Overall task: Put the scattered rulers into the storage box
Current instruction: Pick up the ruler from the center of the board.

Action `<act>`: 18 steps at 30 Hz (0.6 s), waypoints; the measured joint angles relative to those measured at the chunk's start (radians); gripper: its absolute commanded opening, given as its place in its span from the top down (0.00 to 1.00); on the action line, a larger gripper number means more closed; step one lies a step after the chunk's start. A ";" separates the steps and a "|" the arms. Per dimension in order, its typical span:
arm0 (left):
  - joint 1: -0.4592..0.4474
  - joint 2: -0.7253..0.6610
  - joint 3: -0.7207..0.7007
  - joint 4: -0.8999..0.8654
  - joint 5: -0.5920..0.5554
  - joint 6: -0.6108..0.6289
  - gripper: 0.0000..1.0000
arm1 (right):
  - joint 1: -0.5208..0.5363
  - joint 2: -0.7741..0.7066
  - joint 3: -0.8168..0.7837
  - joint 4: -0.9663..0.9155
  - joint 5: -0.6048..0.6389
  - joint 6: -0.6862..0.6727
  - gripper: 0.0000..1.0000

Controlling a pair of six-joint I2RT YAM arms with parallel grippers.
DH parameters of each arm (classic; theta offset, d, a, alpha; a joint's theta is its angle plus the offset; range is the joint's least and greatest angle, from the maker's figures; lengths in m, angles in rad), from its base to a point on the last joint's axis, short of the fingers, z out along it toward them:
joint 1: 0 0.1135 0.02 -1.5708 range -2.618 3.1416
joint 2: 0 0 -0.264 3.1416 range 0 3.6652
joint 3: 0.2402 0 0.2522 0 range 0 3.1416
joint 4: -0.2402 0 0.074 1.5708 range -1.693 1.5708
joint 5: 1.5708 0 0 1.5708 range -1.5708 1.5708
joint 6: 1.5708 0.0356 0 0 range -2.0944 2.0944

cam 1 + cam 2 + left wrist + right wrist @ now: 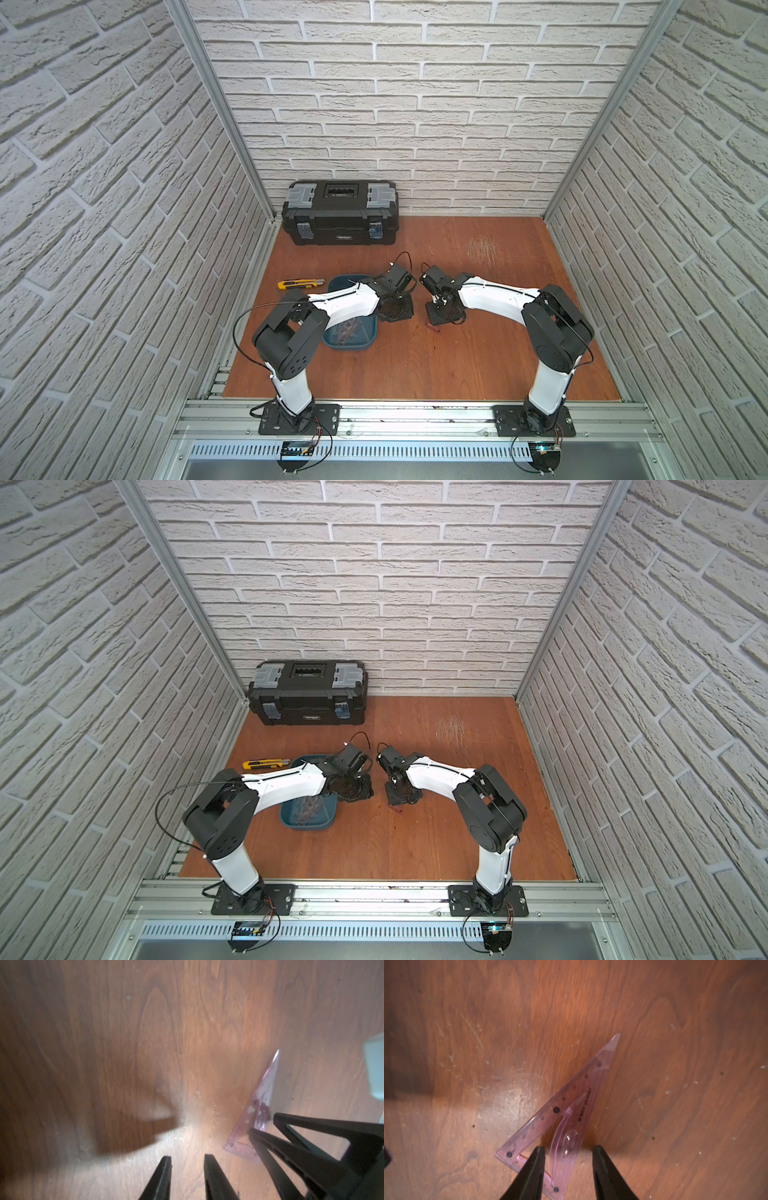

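Both top views look steeply down from high over the near edge onto the whole counter [457,365]; the wrist cameras peer closely past the left claw [187,1157] and right claw [569,1146], sharing the pink set square [583,1088].

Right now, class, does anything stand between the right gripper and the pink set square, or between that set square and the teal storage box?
Nothing blocks the right gripper: its open fingers straddle the pink set square. Toward the teal storage box, though, the left gripper hangs between the two, open and empty.
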 measured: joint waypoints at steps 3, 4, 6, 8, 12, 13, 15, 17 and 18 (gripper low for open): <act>0.000 -0.001 -0.004 0.000 0.000 0.000 0.68 | 0.001 0.003 0.000 0.000 0.001 0.000 0.59; 0.000 -0.001 -0.004 0.001 0.000 -0.001 0.68 | 0.001 0.003 0.000 0.000 0.002 0.000 0.59; 0.000 -0.001 -0.004 0.001 0.000 0.000 0.68 | 0.002 0.004 0.000 0.000 0.003 0.000 0.60; 0.000 -0.001 -0.004 0.001 0.000 0.000 0.68 | 0.002 0.004 0.000 0.000 0.004 0.002 0.62; 0.000 -0.001 -0.005 0.002 0.000 -0.001 0.68 | 0.002 0.006 0.002 0.001 0.007 0.006 0.69; 0.000 -0.001 -0.005 0.002 0.000 -0.002 0.68 | 0.002 0.008 0.003 0.002 0.007 0.007 0.69; 0.000 -0.001 -0.009 0.007 0.000 -0.004 0.68 | 0.002 0.011 0.006 0.003 0.008 0.007 0.71; 0.000 -0.001 -0.014 0.011 0.001 -0.007 0.68 | 0.002 0.011 0.006 0.004 0.008 0.007 0.72; 0.000 -0.001 -0.018 0.016 0.001 -0.008 0.68 | 0.002 0.011 0.006 0.004 0.008 0.007 0.73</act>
